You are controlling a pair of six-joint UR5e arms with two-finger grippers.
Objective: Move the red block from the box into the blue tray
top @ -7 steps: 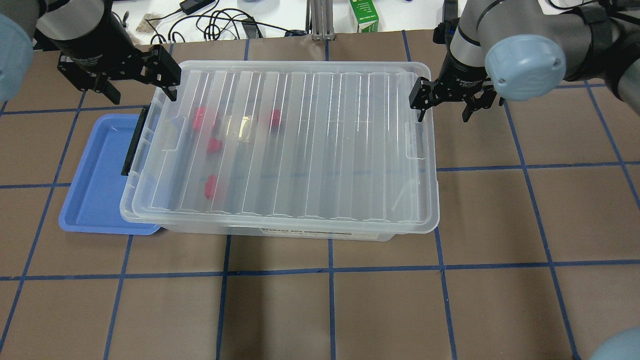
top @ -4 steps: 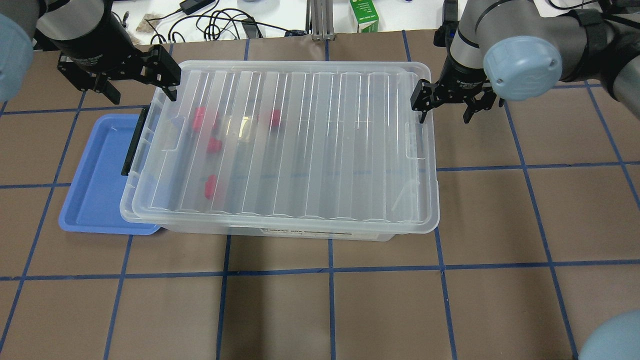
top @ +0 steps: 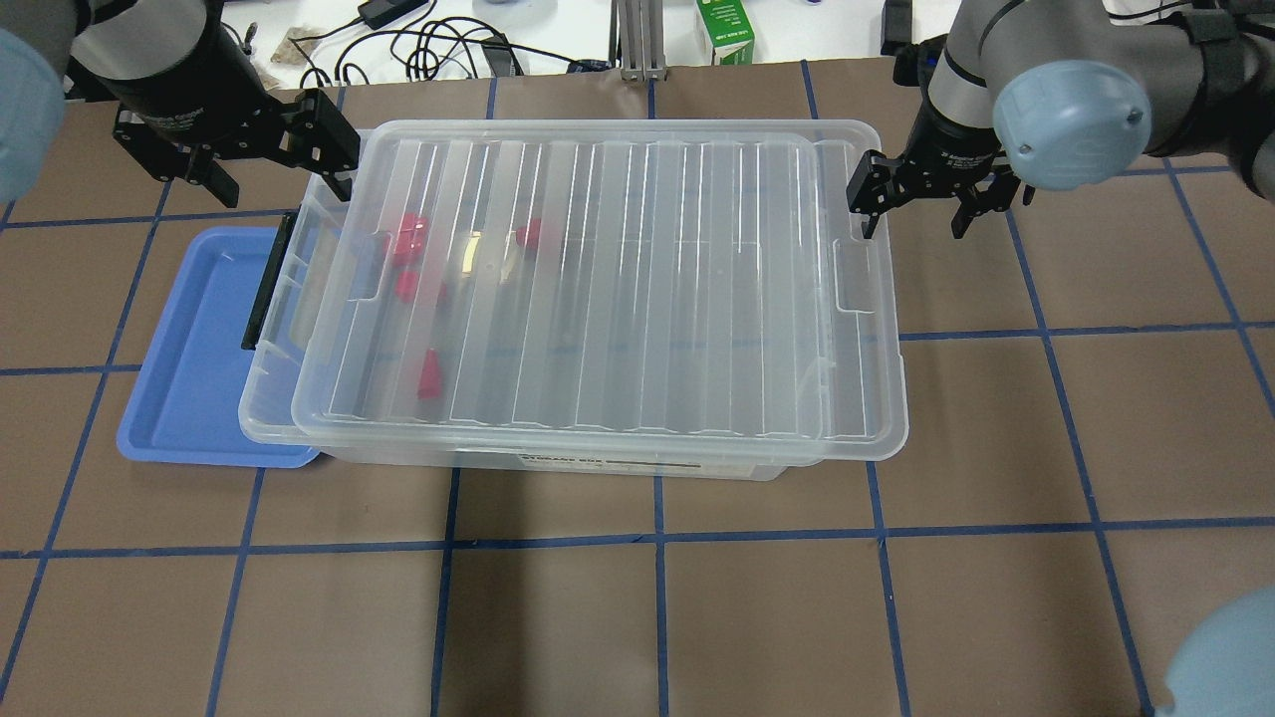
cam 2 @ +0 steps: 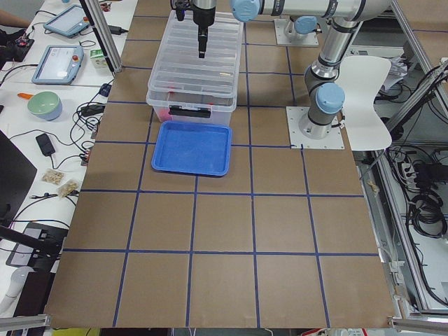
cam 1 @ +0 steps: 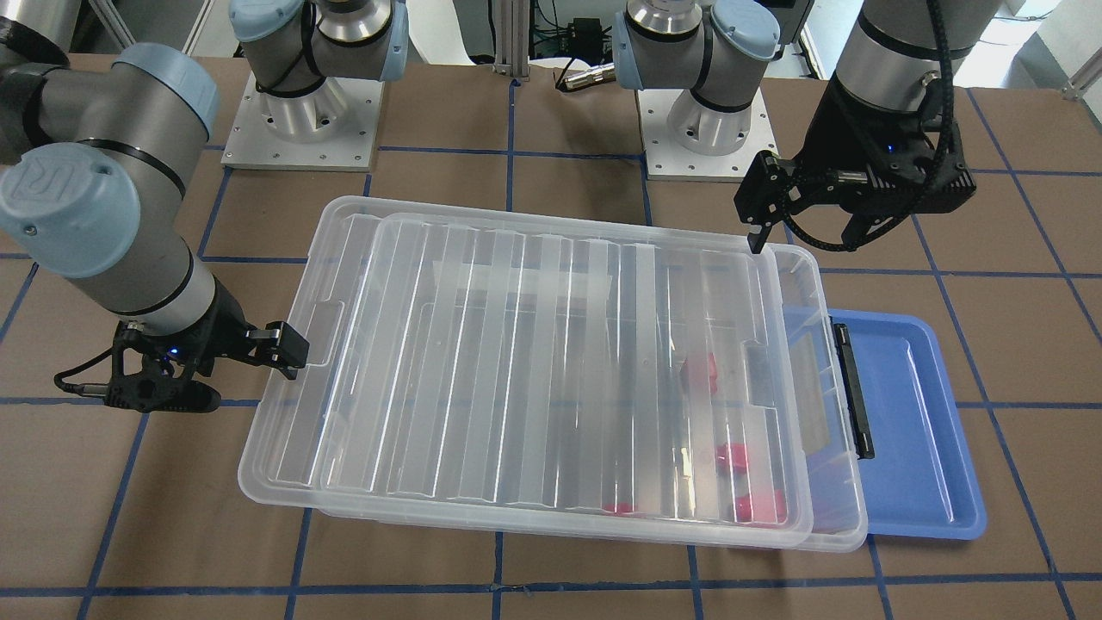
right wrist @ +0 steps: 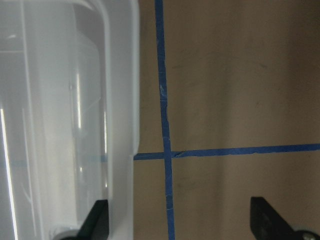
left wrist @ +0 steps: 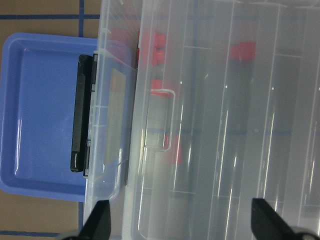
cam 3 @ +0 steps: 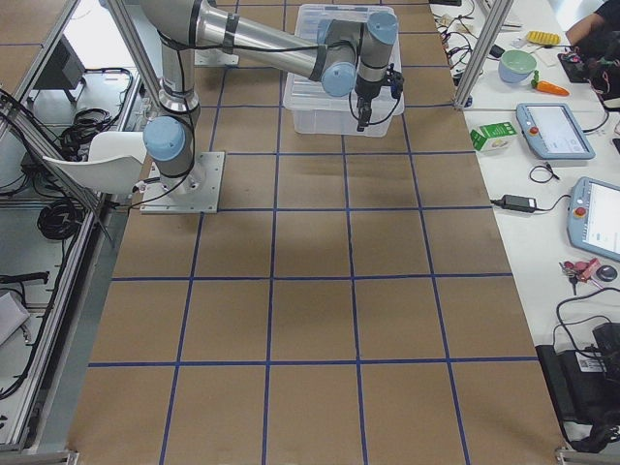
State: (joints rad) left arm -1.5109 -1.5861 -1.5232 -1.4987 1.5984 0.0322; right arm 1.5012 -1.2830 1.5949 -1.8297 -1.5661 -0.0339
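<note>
The clear box [top: 267, 398] sits mid-table with its ribbed lid [top: 618, 279] lying shifted to the right, so the box's left end shows. Several red blocks [top: 408, 239] lie inside near that end, seen through the lid; they also show in the left wrist view [left wrist: 157, 42]. The blue tray [top: 189, 339] lies left of the box, partly under its black latch [top: 264, 294]. My left gripper [top: 284, 179] is open and empty above the box's far-left corner. My right gripper [top: 914, 211] is open at the lid's far-right edge, one finger against the rim.
A green carton [top: 725, 30] and cables lie beyond the table's far edge. Both arm bases [cam 1: 301, 112] stand on plates in front of the box. Brown table with blue tape lines [top: 657, 538] stretches in front of and right of the box.
The lid has slid to the right across the box, uncovering its left end. My right gripper has moved right with it. My left gripper has stayed in place.
</note>
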